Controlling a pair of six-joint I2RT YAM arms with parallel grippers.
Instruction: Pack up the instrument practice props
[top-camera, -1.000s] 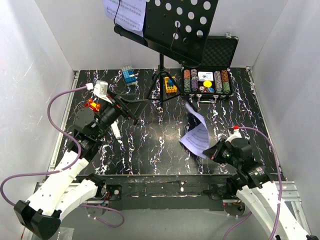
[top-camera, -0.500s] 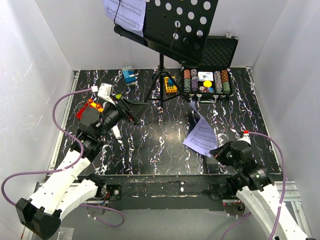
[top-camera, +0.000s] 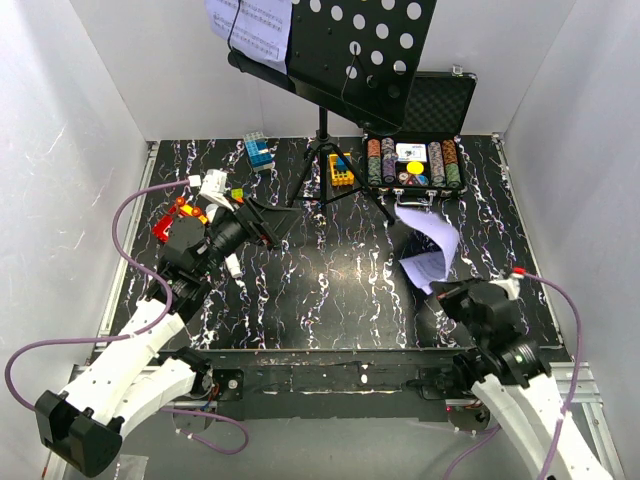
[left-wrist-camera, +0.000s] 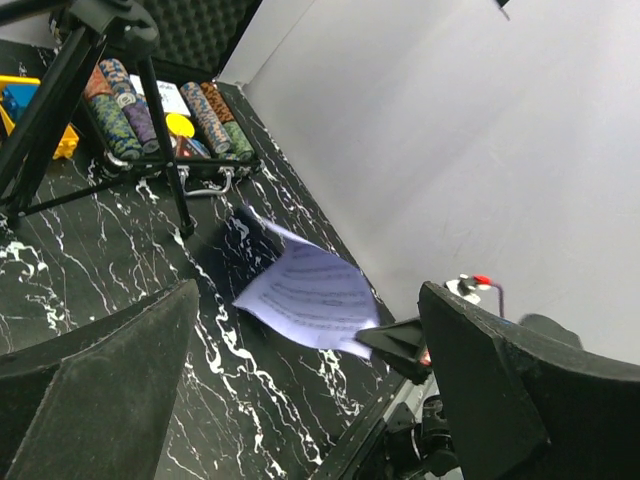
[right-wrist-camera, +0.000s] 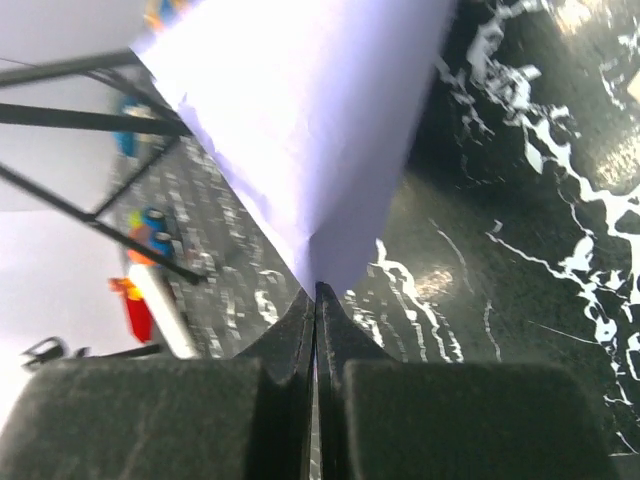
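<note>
My right gripper is further right and further from my base than a second ago, carrying the sheet of music with it. The sheet now stands more upright, I think, and sits closer to the chip case. My left gripper has edged slightly lower.

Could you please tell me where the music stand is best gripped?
Grip the music stand by its thin upright pole, between the wide desk and splayed tripod legs, coming level from the near side; it is slim, vertical and exposed there.
</note>
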